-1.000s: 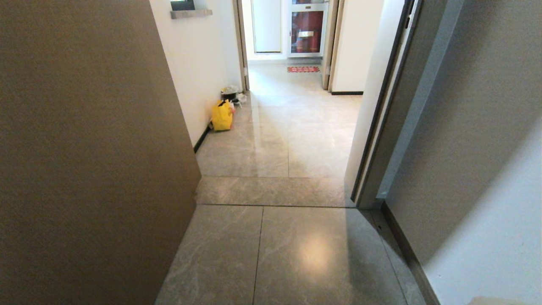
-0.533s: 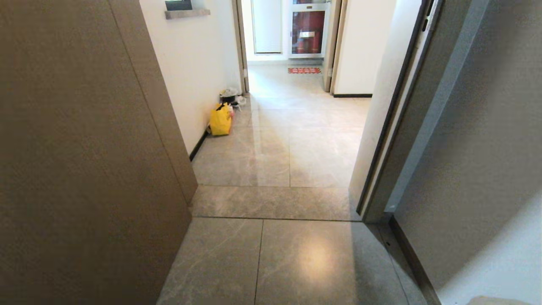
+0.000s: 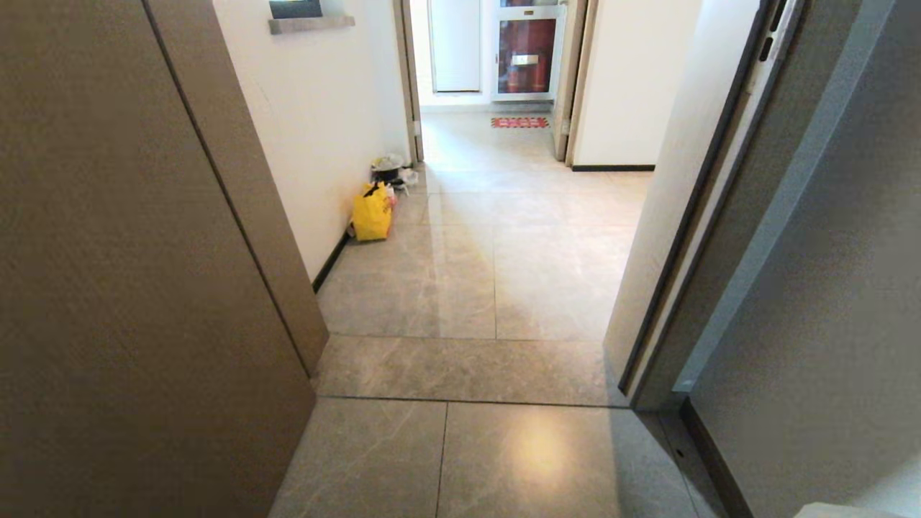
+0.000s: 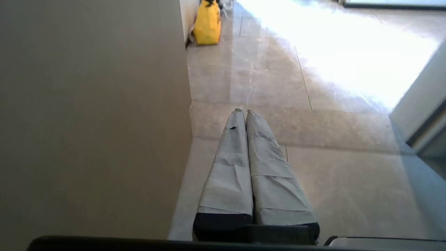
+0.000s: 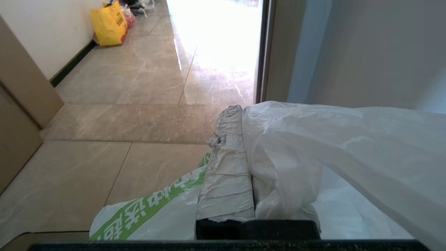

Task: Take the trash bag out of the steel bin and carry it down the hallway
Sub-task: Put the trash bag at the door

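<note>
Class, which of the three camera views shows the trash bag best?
The right wrist view: the trash bag fills it, pinched in the shut right gripper. The head view shows only a pale sliver in its bottom corner, perhaps the bag; the left wrist view shows none.

Glossy beige-grey marbled floor tiles [image 3: 496,280]. White walls [image 3: 324,108], black baseboards [image 3: 329,262], brown door [image 3: 122,288]. Yellow bag [image 3: 371,214] with black handles by left baseboard. Translucent white trash bag [image 5: 334,146] with green lettering. Grey-wrapped fingers [image 4: 230,167]. Red mat [image 3: 519,122] at far end.
</note>
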